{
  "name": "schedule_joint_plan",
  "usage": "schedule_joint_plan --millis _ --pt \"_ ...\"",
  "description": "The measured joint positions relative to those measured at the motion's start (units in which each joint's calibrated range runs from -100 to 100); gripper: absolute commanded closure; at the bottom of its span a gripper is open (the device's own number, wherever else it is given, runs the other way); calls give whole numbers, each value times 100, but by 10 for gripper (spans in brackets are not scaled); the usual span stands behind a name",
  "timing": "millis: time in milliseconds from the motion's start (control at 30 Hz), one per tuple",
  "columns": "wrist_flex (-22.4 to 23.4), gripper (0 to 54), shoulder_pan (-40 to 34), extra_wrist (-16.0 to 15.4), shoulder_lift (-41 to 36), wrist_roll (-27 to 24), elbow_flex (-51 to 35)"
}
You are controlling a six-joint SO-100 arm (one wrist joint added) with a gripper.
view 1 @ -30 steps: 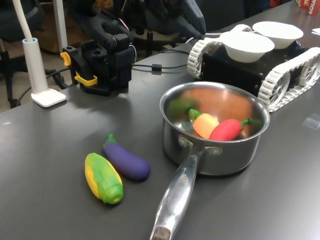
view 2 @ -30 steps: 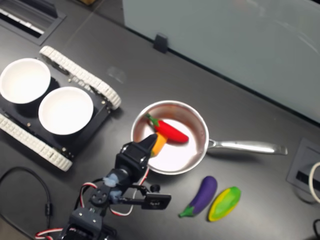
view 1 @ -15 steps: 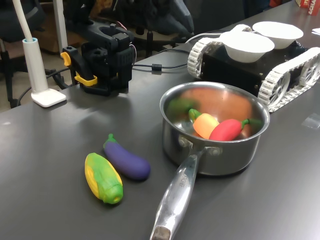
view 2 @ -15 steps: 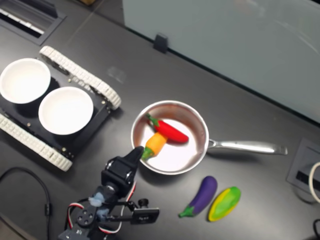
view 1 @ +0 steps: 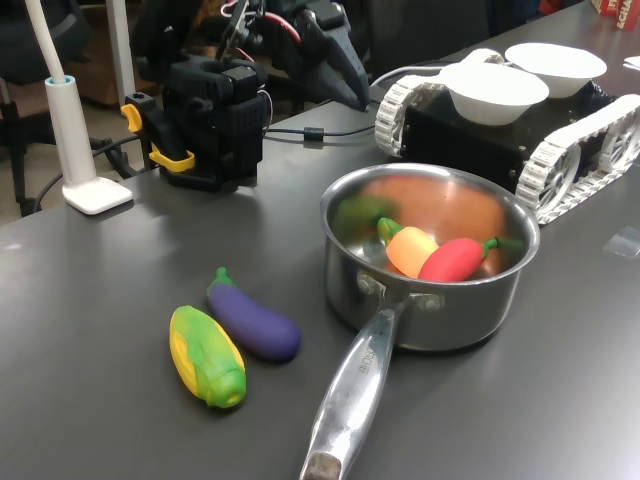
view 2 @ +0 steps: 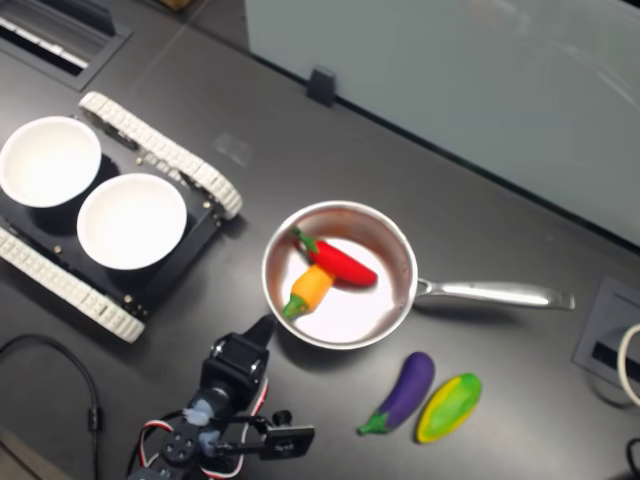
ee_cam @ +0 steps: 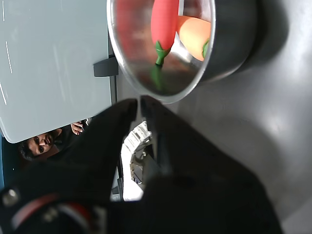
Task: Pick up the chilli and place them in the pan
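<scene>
black gripper [view 2: 262,328]: jaws nearly closed, empty, just outside shiny steel saucepan [view 2: 400,255] rim | curved red toy chilli [view 2: 338,260]: inside saucepan

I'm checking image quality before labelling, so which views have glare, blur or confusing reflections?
Wrist view: the end effector is a dark, blurred mass across the lower part of the frame; the pan wall mirrors the chilli as a red-green smear. First exterior view: the pan's inner wall shows orange and green reflections. Second exterior view: sharp, even light, mild sheen on the pan's handle.
</scene>
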Motion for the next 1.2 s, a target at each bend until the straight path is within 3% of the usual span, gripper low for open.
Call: schedule_joint_plan --millis 267,633,1200 --pt "297 536 154 -275 -168 -20 226" --pt "416 536 110 -707 -160 -142 1240" --pt "59 536 198 -753 -93 -103 2480"
